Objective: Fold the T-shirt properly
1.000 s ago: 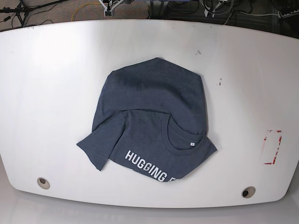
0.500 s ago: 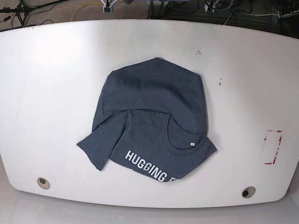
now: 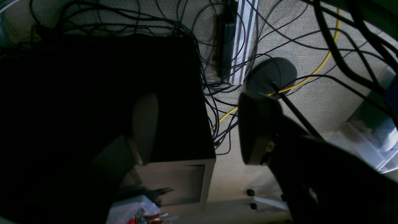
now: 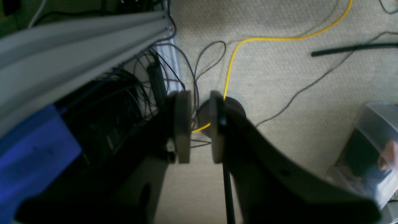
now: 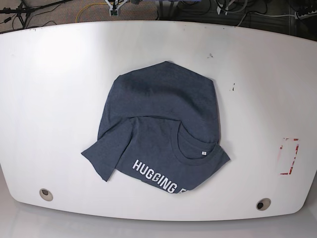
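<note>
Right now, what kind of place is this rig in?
Probably a robotics lab or workshop: a white table with a T-shirt on it, tangled cables across a carpeted floor, and a dark equipment cabinet.

T-shirt [image 5: 163, 124]: white block txt "HUGGING F", rest cut off.

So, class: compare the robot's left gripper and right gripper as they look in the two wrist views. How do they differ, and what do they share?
The left gripper has its jaws spread wide apart, while the right gripper has its jaws drawn close, with only a narrow gap. The left gripper hangs beside a dark box; the right gripper hangs above open carpet and a yellow cable. Both hold nothing, and both are off the table, away from the T-shirt.
</note>
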You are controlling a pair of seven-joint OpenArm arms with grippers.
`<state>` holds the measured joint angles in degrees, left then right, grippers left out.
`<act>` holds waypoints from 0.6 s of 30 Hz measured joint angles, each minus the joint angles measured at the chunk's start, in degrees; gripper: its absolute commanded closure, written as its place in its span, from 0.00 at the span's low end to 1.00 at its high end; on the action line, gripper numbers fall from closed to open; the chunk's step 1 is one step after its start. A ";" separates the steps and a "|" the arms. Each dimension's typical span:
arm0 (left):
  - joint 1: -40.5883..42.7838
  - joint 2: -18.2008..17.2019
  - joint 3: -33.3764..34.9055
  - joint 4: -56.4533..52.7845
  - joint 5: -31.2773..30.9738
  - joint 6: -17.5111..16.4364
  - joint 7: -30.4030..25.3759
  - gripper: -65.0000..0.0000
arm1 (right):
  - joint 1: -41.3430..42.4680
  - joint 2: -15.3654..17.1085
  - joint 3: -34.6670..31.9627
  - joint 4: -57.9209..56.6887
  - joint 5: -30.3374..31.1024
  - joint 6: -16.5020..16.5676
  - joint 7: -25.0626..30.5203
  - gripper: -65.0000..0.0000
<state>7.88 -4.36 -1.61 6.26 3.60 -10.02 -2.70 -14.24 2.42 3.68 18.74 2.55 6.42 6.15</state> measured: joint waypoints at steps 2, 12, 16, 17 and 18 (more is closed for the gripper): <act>-0.26 -0.02 0.00 0.20 0.00 0.00 0.00 0.42 | -0.11 -0.02 0.00 0.00 0.00 0.02 0.00 0.84; -0.83 -0.15 0.07 0.39 -0.20 0.00 -0.83 0.41 | 0.26 -0.04 0.00 0.04 0.02 0.02 -0.20 0.84; -0.24 -0.15 0.15 0.44 -0.17 -0.02 -0.85 0.41 | 0.15 -0.07 0.00 0.24 0.04 0.00 -0.17 0.84; 0.00 -0.15 0.15 0.57 -0.17 -0.02 -0.94 0.41 | 0.02 -0.04 0.00 0.28 0.04 0.00 -0.20 0.84; 0.52 -0.15 0.04 1.11 -0.15 -0.02 -1.05 0.41 | -0.20 -0.09 0.00 0.46 0.07 -0.02 -0.22 0.84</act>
<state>8.40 -4.51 -1.56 7.38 3.44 -10.04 -3.75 -14.44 2.33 3.68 19.20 2.61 6.39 5.93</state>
